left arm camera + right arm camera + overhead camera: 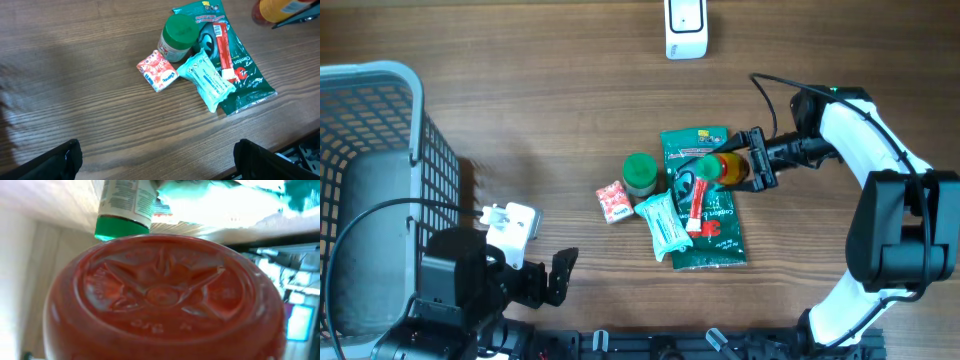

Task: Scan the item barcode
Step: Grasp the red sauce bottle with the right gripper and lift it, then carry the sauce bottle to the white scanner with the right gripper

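An orange-red bottle [728, 170] with a green cap lies sideways over the green pouch [705, 225], and my right gripper [757, 160] is shut on it from the right. Its red base [160, 295] fills the right wrist view and hides the fingers there. The left wrist view catches the same bottle [280, 7] at its top right edge. A white barcode scanner [685, 28] stands at the far edge of the table. My left gripper [555, 275] stays open over bare wood near the front left [157, 150], holding nothing.
Beside the pouch lie a green-lidded jar [640, 172], a red stick pack [697, 205], a teal tissue pack [663, 222] and a small red-and-white packet [613, 202]. A grey wire basket [380, 75] stands on the left side.
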`<state>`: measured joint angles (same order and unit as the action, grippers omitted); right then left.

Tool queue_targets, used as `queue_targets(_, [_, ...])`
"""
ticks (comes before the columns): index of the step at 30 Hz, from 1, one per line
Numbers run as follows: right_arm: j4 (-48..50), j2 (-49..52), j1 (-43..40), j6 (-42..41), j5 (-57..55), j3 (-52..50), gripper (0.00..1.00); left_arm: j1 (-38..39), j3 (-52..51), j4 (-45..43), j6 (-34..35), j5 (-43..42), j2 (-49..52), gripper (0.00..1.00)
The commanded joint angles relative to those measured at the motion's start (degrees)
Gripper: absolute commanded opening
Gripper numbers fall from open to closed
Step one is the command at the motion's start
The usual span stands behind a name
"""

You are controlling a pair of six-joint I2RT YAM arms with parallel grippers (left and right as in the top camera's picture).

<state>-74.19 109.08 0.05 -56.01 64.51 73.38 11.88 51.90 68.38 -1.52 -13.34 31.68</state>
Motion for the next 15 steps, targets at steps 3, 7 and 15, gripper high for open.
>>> queue_targets(3, [-0.26,0.44,-0.04,-19.47,4.0,0.96,0.28,-0.39,0.11,-0.15,-1.07,-0.07,-0.2,1.0])
queue_targets(7, [-0.2,0.44,-0.04,-37.46,5.09,0.96,0.28,-0.39,0.11,-0.17,-1.07,-0.07,-0.2,1.0])
queue_targets(15, [0.2,0.5,-0.04,-51.93,1.46,0.96,0.2,-0.39,0.11,-0.17,-1.07,-0.07,-0.2,1.0])
